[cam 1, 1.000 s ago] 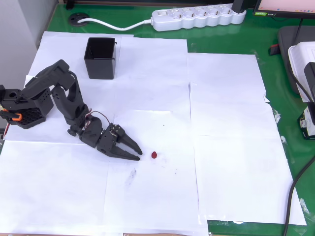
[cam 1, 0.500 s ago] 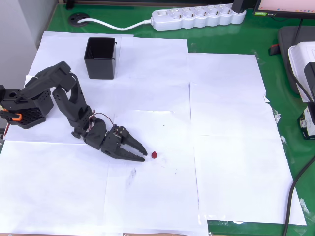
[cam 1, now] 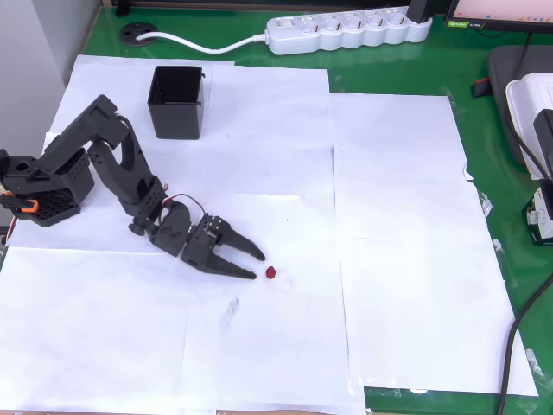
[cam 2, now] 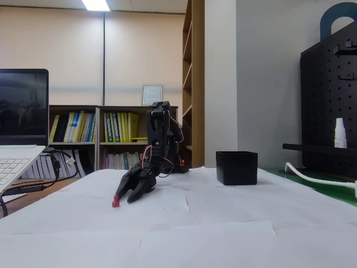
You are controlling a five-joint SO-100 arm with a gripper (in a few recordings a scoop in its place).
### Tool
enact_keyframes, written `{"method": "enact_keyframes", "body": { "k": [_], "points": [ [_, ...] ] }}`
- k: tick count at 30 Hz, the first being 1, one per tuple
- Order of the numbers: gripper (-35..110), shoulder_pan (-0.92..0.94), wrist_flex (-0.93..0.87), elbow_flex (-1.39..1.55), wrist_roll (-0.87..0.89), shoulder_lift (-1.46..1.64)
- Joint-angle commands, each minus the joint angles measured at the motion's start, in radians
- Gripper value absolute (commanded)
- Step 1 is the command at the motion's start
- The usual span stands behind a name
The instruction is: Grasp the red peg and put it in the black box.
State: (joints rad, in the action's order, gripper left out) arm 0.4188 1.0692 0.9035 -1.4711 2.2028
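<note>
The red peg (cam 1: 271, 272) lies on the white paper sheets (cam 1: 397, 259) that cover the green table (cam 1: 484, 173), near the middle of the overhead view, loose and not held by anything. In the fixed view the red peg (cam 2: 115, 202) sits low on the paper, just in front of the fingertips.

The gripper (cam 1: 256, 264) points at the peg from the left in the overhead view, its tips just beside the peg. The jaws stand parted in a narrow V, one finger above the other in the picture, with nothing between them. The lower fingertip comes very close to the peg; whether it touches is hard to tell at this size. In the fixed view the gripper (cam 2: 123, 196) slants down toward the paper, its fingers spread.

The black box (cam 1: 177, 102) stands upright, mouth up, well apart from the peg, toward the upper left of the overhead view; in the fixed view the black box (cam 2: 237, 167) is to the right of the arm. A white power strip (cam 1: 346, 30) lies along the table's far edge.
</note>
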Motion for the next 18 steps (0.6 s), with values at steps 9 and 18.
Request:
{"method": "enact_keyframes", "body": {
  "k": [9,18],
  "points": [
    [23,0.011,-0.094,0.109,-0.023,-0.025],
    [29,0.032,-0.140,0.140,-0.086,-0.012]
  ]
}}
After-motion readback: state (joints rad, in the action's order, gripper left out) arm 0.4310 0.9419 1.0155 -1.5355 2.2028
